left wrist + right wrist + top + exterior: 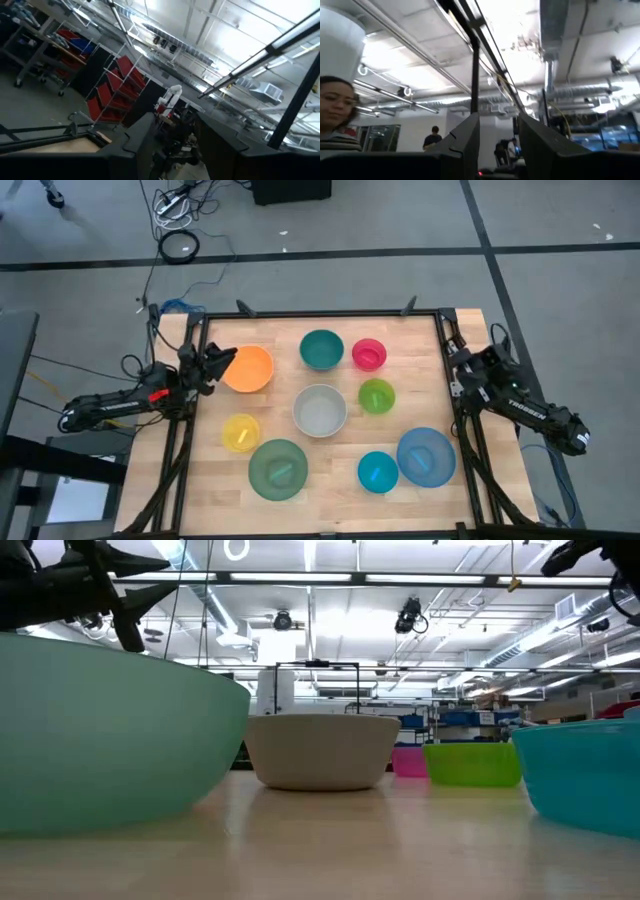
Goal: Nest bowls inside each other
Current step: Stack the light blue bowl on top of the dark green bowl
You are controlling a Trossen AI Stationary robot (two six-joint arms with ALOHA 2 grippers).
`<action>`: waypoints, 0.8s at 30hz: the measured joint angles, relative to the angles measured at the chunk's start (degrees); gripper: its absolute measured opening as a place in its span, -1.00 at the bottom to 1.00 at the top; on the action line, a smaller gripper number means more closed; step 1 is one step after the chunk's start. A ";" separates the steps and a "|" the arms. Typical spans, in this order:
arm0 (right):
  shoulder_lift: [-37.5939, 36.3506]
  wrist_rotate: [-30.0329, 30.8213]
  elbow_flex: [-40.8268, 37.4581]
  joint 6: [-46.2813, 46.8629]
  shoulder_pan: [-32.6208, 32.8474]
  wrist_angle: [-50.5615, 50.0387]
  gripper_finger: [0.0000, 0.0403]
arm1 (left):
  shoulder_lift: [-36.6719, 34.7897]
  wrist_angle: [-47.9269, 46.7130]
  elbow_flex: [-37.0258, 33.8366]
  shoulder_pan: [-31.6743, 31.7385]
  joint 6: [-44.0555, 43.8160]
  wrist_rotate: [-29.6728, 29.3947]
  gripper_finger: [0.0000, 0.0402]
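Note:
Several bowls stand upright and apart on the wooden table [420, 340]: orange [250, 369], teal [321, 349], pink [369, 355], lime green [376, 396], grey-white [319, 410], yellow [240, 432], pale green [277, 469], cyan [377, 472] and blue [427, 457]. My left gripper [222, 363] hovers at the table's left edge, just left of the orange bowl. It is tipped upward and open, with nothing between its fingers [142, 142]. My right gripper [462, 362] is raised at the table's right edge, right of the pink bowl, also open and empty [499, 145].
A black frame [320, 314] runs along the table's far edge and down both sides, where the arms stand. The low view is filled by the pale green bowl [100, 740], the grey-white bowl [320, 750] and the cyan bowl [590, 775]. People [335, 115] are in the room beyond.

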 joint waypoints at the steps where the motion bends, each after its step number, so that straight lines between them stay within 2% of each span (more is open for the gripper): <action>1: 0.00 0.04 0.00 -0.52 0.00 -0.75 -0.38 | 0.00 0.00 0.02 0.00 -0.05 0.30 -0.24; 5: 0.00 1.97 0.47 -3.04 -0.02 -4.29 -0.38 | 0.04 0.20 0.48 -0.10 1.34 4.10 -0.24; 8: -0.02 0.64 5.39 -3.63 -0.01 -16.25 -0.41 | 1.94 -8.59 6.37 -1.59 5.14 5.68 -0.24; 10: 0.04 -1.29 10.62 -6.21 0.14 -32.10 -0.43 | 5.36 -19.97 12.34 -2.91 8.69 3.81 -0.24; 13: 1.78 -0.49 21.03 -15.72 1.00 -64.19 -0.46 | 13.28 -36.33 22.49 -4.09 12.98 0.44 -0.24; 16: 6.02 6.29 31.88 -24.42 2.66 -97.28 -0.48 | 22.74 -53.50 32.78 -5.23 14.23 0.13 -0.24; 18: 9.22 12.59 37.52 -24.98 4.44 -115.78 -0.48 | 29.65 -63.64 38.05 -6.78 13.57 1.62 -0.24; 21: 12.84 19.44 43.13 -20.36 7.71 -135.84 -0.48 | 38.55 -71.05 43.06 -10.54 13.15 7.49 -0.24; 24: 14.74 20.98 45.14 -15.42 11.34 -145.10 -0.48 | 44.77 -71.62 46.29 -15.04 13.78 9.01 -0.24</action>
